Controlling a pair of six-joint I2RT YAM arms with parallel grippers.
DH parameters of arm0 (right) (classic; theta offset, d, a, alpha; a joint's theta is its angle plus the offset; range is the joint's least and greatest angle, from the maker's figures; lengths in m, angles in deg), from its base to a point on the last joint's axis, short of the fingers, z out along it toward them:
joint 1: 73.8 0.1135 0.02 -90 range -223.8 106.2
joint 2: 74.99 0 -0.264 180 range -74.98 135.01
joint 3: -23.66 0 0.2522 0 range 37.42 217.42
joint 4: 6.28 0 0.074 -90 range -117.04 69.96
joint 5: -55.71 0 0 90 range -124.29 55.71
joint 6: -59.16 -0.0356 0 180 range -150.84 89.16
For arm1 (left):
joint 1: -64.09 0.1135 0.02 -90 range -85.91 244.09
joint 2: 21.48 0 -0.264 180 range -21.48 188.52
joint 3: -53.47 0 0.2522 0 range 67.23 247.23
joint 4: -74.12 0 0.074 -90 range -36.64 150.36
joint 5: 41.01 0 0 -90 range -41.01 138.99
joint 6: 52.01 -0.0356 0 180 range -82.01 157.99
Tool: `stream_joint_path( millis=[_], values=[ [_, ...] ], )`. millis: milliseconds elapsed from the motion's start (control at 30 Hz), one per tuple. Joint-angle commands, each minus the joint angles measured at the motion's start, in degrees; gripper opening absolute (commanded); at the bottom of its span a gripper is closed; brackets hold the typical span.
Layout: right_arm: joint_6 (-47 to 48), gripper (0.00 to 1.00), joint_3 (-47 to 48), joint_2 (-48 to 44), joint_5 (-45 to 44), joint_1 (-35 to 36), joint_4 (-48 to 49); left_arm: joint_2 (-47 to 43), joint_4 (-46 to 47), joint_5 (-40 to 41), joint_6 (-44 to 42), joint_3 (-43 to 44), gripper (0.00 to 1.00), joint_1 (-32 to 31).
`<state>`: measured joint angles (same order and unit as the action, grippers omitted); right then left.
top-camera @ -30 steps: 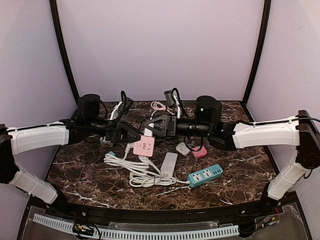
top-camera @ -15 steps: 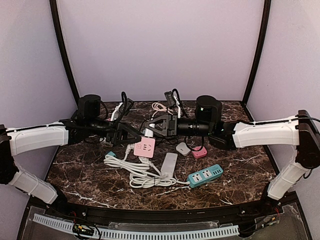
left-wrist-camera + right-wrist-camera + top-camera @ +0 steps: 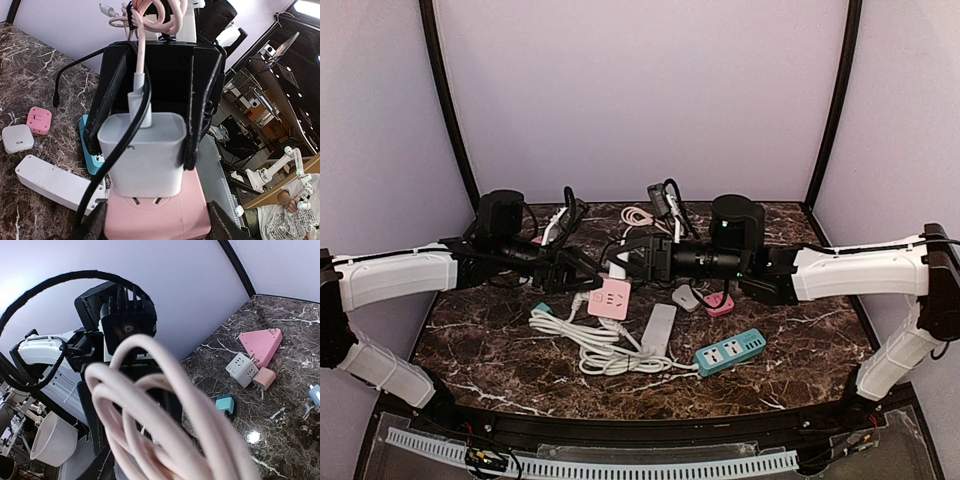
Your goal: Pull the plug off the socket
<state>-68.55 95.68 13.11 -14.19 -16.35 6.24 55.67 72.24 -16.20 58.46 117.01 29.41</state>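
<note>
- Pink socket (image 3: 160, 220) is clamped on both sides by the left gripper (image 3: 157, 229), over the middle of the marble table (image 3: 500, 350).
- The white plug (image 3: 142, 160) sits on top of it, pinched by the right gripper (image 3: 628, 258). Its black fingers (image 3: 202, 100) press the plug's two flanks.
- The plug's pink cable (image 3: 150, 15) loops back over the right wrist.
- Over the last second neither grip has widened or tightened, so both hold as they did.
- Seen from overhead, the right gripper has hardly moved.
- The socket has dipped slightly toward the near edge and now looks tilted, with more of the white plug showing above it.
- In the left wrist view the plug's base still meets the socket's face and no prongs show, so I judge it is not yet out.
- The arms seem to be taking up strain, and the separation is still to come.
- It likely needs the right gripper to draw straight away while the left holds the socket back.
- A white power strip (image 3: 660, 325) and a teal one (image 3: 730, 350) lie nearby, apart from both grippers.
</note>
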Motion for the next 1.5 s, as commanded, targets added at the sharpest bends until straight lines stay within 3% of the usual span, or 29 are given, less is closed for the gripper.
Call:
stream_joint_path(
  millis=[0,167,367,733,900,1233,1467],
  values=[
    [7.98,0.0,1.38,-3.2,-7.35,2.6,-0.25,-0.51,0.6,-1.75,0.36,2.43,0.01,-0.22],
    [12.03,0.0,1.7,-4.2,-12.75,4.77,-2.94,-0.27,0.68,-1.76,0.44,2.49,0.01,-0.22],
    [10.23,0.0,2.01,-4.93,-14.47,4.49,-4.82,-0.34,0.34,-1.37,-0.11,2.43,0.01,-0.22],
    [-4.88,0.0,-0.3,-5.16,-5.37,-2.16,-1.91,-0.81,-0.64,-0.78,-1.44,2.34,0.01,-0.27],
    [-7.16,0.0,-0.71,-4.95,-4.0,-3.22,-1.59,-0.73,-0.8,-0.73,-1.66,2.39,0.01,-0.33],
    [-3.48,0.0,-3.17,-6.7,-5.34,-2.61,1.51,-0.03,-1.32,-0.19,-1.27,2.7,0.01,-0.3],
    [7.43,0.0,-1.77,-8.56,-11.12,1.57,-2.47,1.41,-5.36,1.0,-3.2,4.17,0.01,-0.26]
  ],
)
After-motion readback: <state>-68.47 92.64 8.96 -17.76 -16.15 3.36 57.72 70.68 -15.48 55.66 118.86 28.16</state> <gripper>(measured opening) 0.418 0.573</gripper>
